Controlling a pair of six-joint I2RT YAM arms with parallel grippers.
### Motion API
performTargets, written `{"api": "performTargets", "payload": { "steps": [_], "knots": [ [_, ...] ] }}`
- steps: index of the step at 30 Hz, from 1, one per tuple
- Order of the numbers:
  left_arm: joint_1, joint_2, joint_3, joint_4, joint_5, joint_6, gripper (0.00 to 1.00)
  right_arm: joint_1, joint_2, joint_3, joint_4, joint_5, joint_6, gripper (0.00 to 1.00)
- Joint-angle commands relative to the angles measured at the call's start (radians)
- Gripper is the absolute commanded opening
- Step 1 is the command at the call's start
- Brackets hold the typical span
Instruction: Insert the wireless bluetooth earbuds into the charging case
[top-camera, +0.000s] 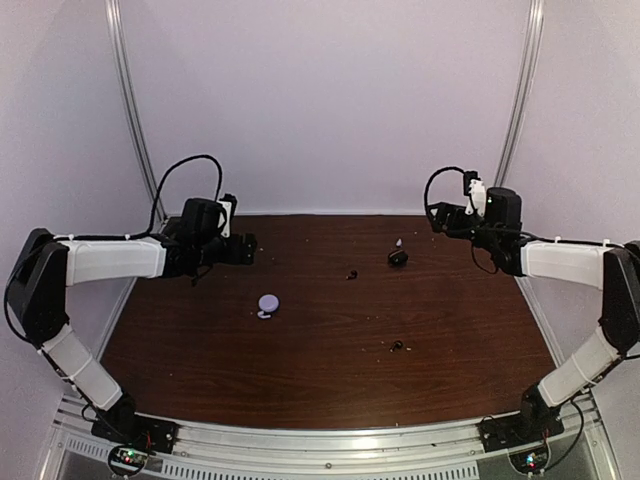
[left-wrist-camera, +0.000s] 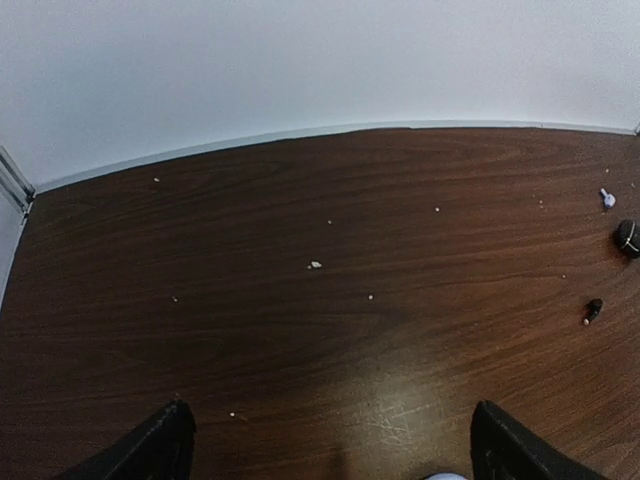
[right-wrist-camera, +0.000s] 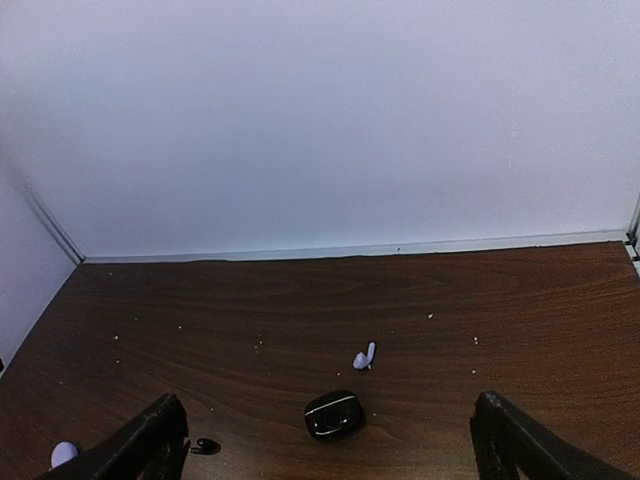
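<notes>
Earbuds lie loose on the dark wood worktop (top-camera: 200, 340), four in all, each outside the two cases. At the far left the left tool (top-camera: 246, 248) hangs above the back left part of the worktop, its jaws spread wide with nothing between them. To its right and nearer the front sits a round lilac case (top-camera: 268, 304), with a pale earbud right beside its front edge. Further right lies the first black earbud (top-camera: 351, 274), on open wood between the two cases. Right of it, toward the back wall, sits the black case (top-camera: 398, 258); whether its lid is up I cannot tell. The other pale earbud (top-camera: 399, 242) lies just behind that case, near it but not touching. The second black earbud (top-camera: 398, 346) lies toward the front, well apart from both cases. At the far right the right tool (top-camera: 437, 218) hangs behind and right of the black case, jaws wide and empty. Small pale crumbs (left-wrist-camera: 315, 265) dot the wood between the tools and the buds
</notes>
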Motion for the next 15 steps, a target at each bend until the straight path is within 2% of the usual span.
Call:
{"api": "performTargets", "payload": {
  "steps": [1, 15],
  "knots": [
    [-0.028, 0.026, -0.013, 0.050, -0.001, 0.036, 0.98, 0.014, 0.016, -0.012, -0.034, -0.014, -0.035, 1.00],
    [-0.097, 0.080, -0.001, -0.091, 0.113, 0.054, 0.98, 0.027, 0.064, -0.017, -0.050, -0.124, -0.039, 1.00]
  ]
}}
